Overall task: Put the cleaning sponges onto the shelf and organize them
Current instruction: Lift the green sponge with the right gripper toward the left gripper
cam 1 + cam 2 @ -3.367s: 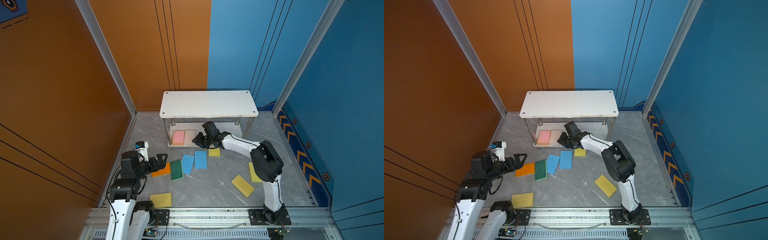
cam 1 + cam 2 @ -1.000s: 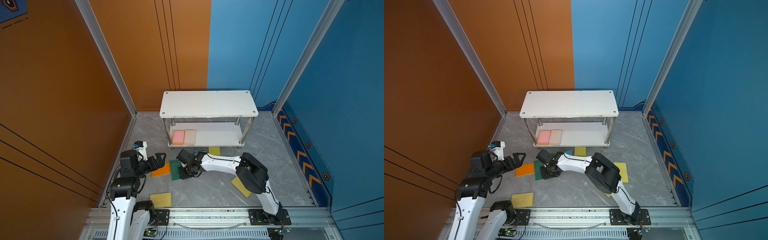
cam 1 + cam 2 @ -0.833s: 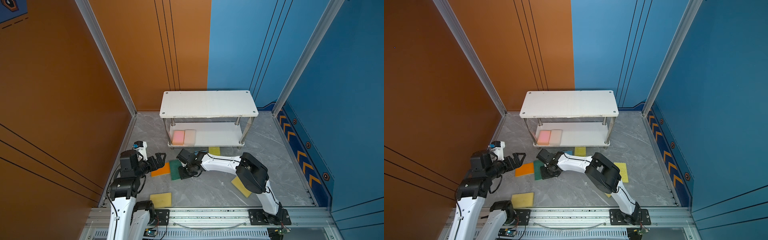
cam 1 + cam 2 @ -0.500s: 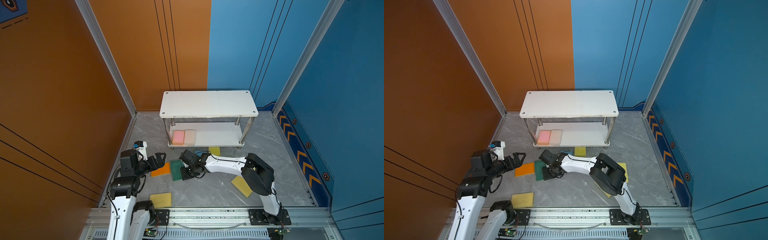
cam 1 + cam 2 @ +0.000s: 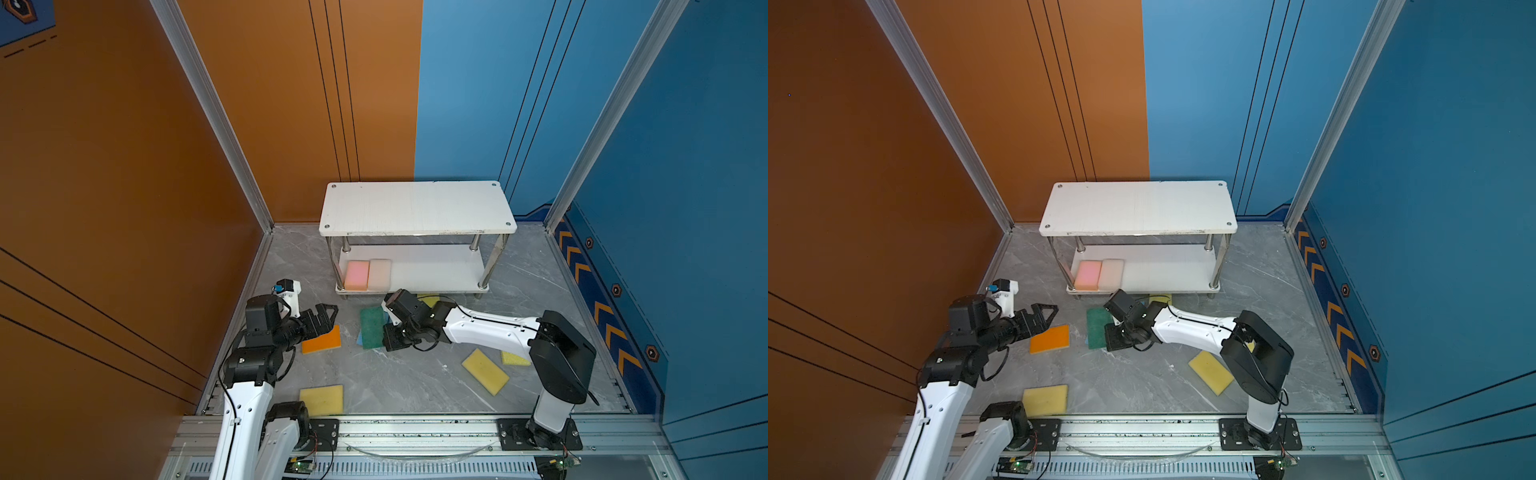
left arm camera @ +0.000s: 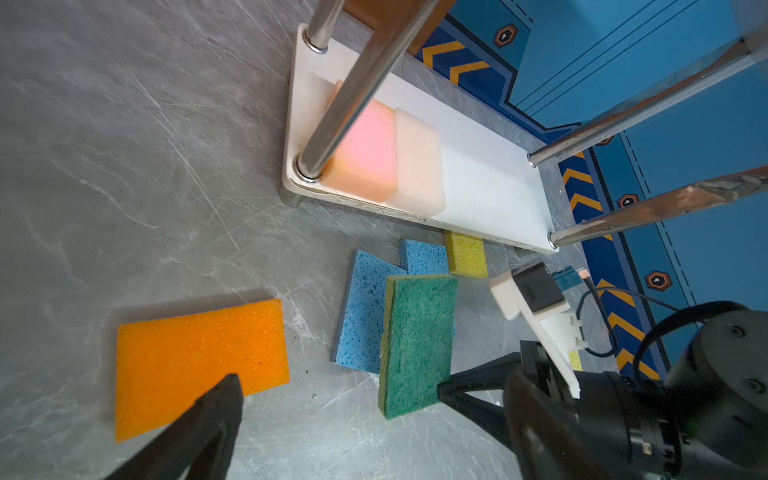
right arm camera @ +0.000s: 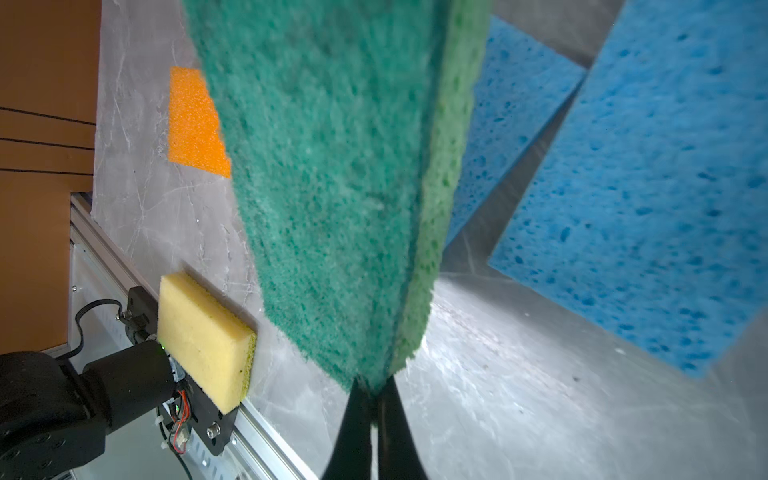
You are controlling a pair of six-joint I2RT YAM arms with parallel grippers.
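Here marble floor [image 5: 395, 382], orange-blue walls [image 5: 291, 104]; right pincer [image 7: 371, 390] pinching green sponge [image 7: 324, 166]; left pincer [image 5: 325, 318] spread.

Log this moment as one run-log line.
right gripper: shut on green sponge | left gripper: open, by orange sponge | shelf lower board: pink sponge, off-white sponge

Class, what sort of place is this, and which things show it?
Probably a robot test booth, not a home: a left arm and right arm bolted to a metal rail, an orange wall and blue wall, and a small shelf staged on the floor.
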